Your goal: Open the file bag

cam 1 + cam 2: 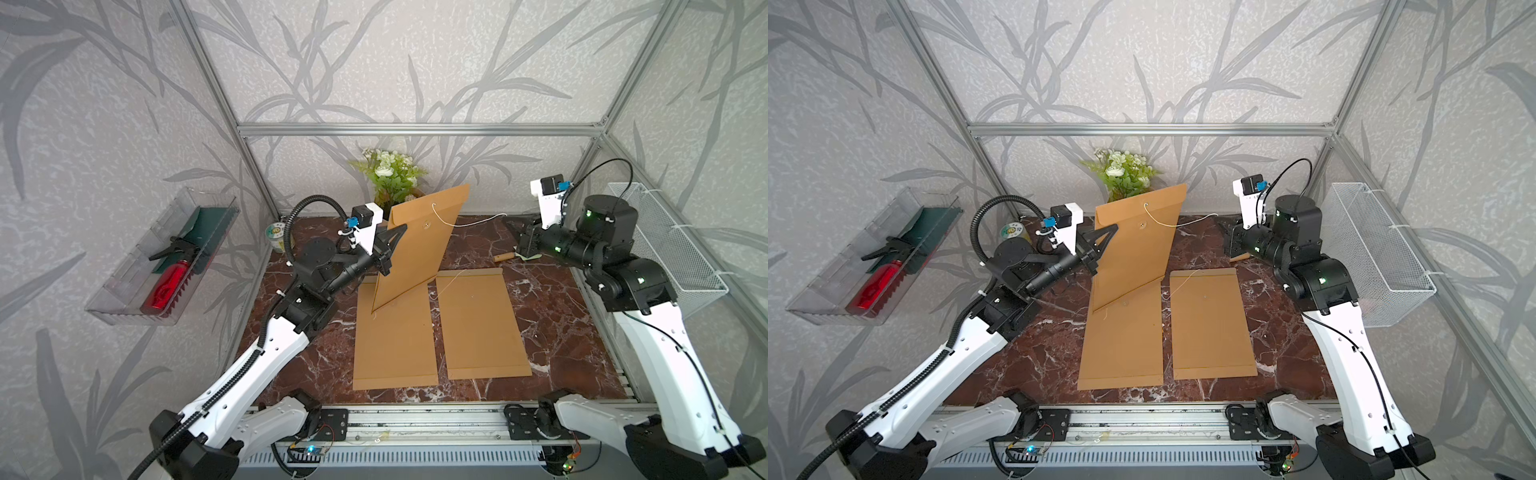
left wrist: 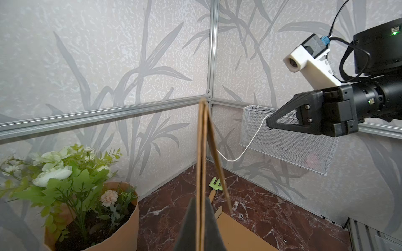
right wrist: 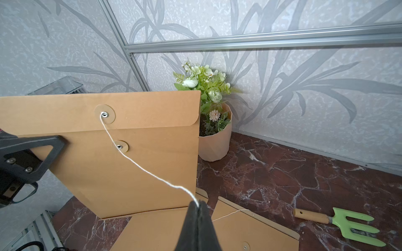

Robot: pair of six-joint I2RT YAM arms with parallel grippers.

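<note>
Before the pot (image 3: 215, 139), the bag (image 1: 419, 245) is held upright, its edge clamped in the left gripper (image 1: 399, 232) so the flap side is steadied. Farther from the pot, the string (image 3: 139, 165) is pinched by its end in the closed right gripper (image 3: 198, 205), seemingly for unwinding.

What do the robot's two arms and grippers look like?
White shells, black joints. The left arm carries a ribbed black hose, the right arm a thin black cable. The left gripper and right gripper are black with triangular fingers, under white camera mounts.
</note>
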